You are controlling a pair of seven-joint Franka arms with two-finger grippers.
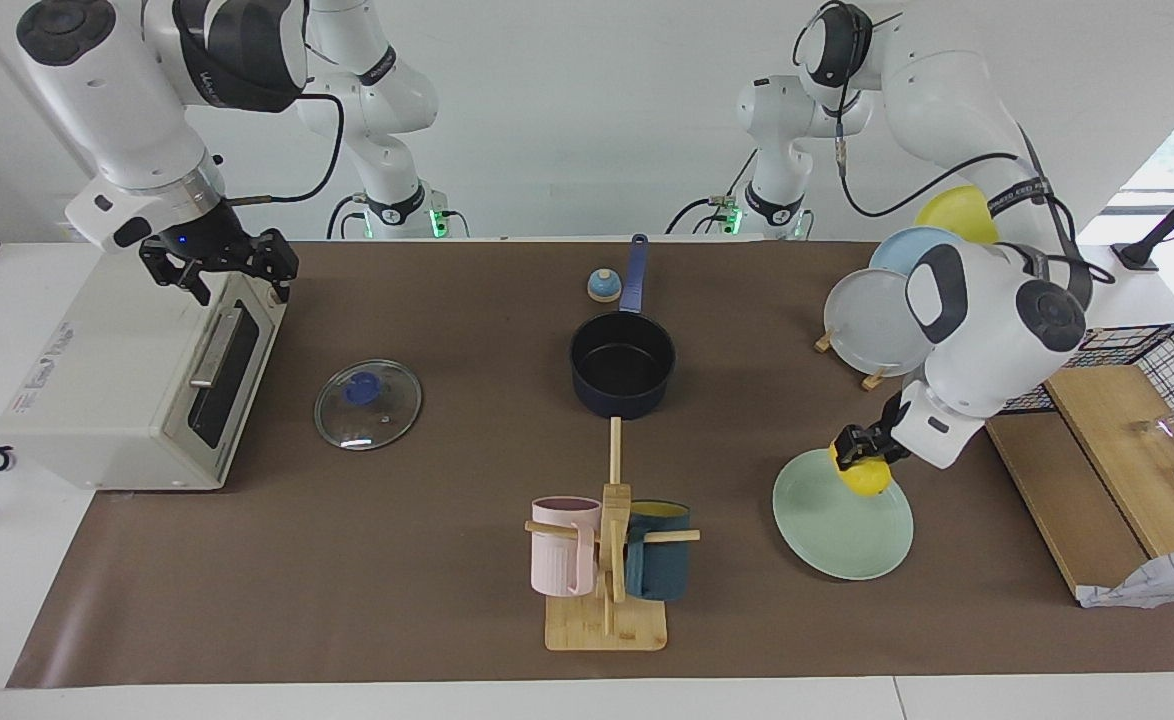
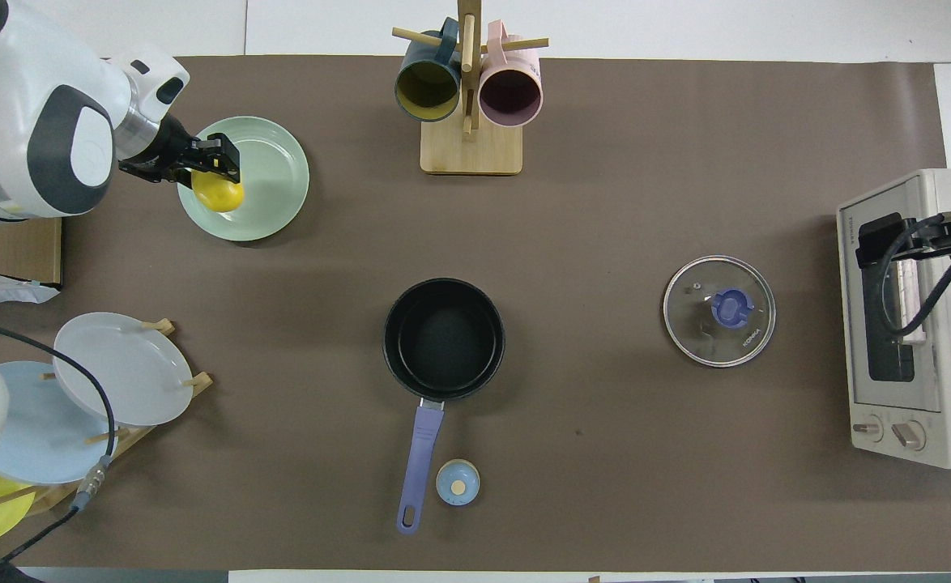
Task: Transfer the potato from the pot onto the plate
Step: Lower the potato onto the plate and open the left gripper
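— Where's the potato (image 1: 865,477)?

— Clamped in my left gripper (image 1: 859,462), over the plate's (image 1: 837,535) rim. It seems light, stiff and lumpy, so I grip its middle. My right gripper (image 1: 219,262) waits, fingers spread.

You see a bright yellow potato (image 1: 865,477) against a pale mint-green plate (image 1: 840,530). The pot (image 1: 622,372) is dark navy outside, black inside, with a blue handle. Brown mat (image 1: 427,560) throughout. The mugs: one pink (image 1: 561,558), one dark teal (image 1: 658,562).
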